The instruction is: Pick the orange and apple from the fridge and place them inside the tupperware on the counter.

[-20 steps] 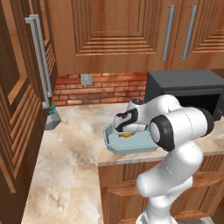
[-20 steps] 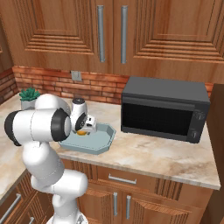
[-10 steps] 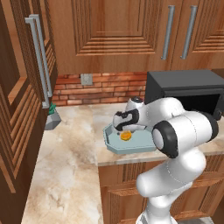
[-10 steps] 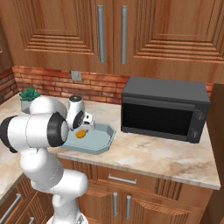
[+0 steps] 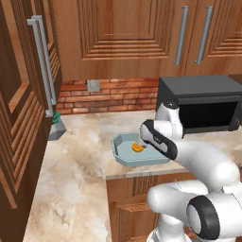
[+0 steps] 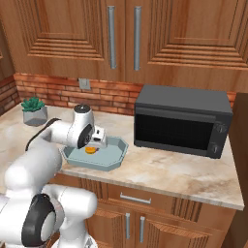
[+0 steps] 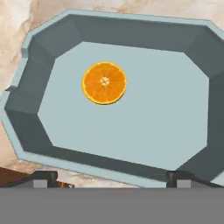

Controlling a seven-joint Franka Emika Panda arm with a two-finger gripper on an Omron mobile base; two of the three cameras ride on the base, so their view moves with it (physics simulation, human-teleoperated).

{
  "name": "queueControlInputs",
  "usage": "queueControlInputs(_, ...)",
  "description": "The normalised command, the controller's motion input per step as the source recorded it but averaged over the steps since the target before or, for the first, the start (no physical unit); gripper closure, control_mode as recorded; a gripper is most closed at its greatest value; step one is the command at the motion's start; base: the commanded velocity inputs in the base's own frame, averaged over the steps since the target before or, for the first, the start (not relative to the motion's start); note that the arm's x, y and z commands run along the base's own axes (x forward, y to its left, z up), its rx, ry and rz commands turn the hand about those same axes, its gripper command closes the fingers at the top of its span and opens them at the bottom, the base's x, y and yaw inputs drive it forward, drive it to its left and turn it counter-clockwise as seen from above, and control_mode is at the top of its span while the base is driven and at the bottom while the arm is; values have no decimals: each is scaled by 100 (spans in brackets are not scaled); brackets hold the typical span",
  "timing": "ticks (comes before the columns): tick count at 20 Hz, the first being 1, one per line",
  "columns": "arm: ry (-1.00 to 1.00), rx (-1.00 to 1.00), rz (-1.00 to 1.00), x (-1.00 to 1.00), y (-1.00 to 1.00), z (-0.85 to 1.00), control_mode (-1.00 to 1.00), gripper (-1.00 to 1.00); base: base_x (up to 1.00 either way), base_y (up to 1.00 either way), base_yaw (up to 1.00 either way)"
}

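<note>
Orange [image 7: 104, 82] alone in tupperware [image 7: 131, 30]; hand [image 7: 111, 177] fingers apart, empty, tips barely visible

Orange [image 7: 104, 82] alone on tupperware [image 7: 131, 122] floor, gripper [image 7: 111, 178] fingertips wide apart, empty.

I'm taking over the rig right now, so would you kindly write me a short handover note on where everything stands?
Tool: open, holding nothing, poised above the tupperware.
Orange: lying inside the tupperware, which sits on the counter left of the microwave.
Done: orange placed.
Left: the apple is not in the tupperware; fetch it from the fridge and place it beside the orange.
</note>
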Motion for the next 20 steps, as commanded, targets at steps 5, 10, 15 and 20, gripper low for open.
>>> queueControlInputs(5,0,0,0,-100,-51,100,-100,-100,0,0,0)
queueControlInputs(10,-2,0,0,-100,-8,100,-100,-100,0,0,0)
queueControlInputs(15,-3,-1,0,-97,0,100,-100,-100,0,0,0)
queueControlInputs(20,-7,-3,0,-79,0,93,-100,-100,0,0,0)
